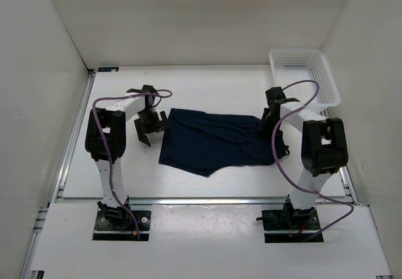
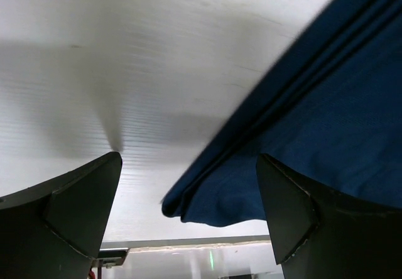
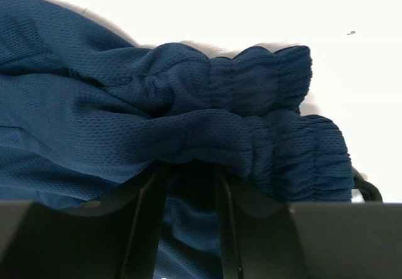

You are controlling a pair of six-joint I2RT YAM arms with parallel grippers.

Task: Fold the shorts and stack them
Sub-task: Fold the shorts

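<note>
The dark navy shorts [image 1: 213,142] lie spread across the middle of the table, with their gathered waistband [image 3: 276,134] at the right end. My right gripper [image 1: 270,119] is at that end. In the right wrist view the right gripper [image 3: 191,191] is part open around a bunched fold of the shorts [image 3: 125,122] just below the waistband. My left gripper [image 1: 151,128] stands wide open at the left edge of the cloth. In the left wrist view the left gripper [image 2: 188,159] has a hem corner of the shorts [image 2: 213,203] lying between its spread fingers [image 2: 81,203], untouched.
A white mesh basket [image 1: 295,53] stands at the back right corner, behind the right arm. White walls close in the table on three sides. A metal rail [image 1: 207,200] runs along the near edge in front of the arm bases.
</note>
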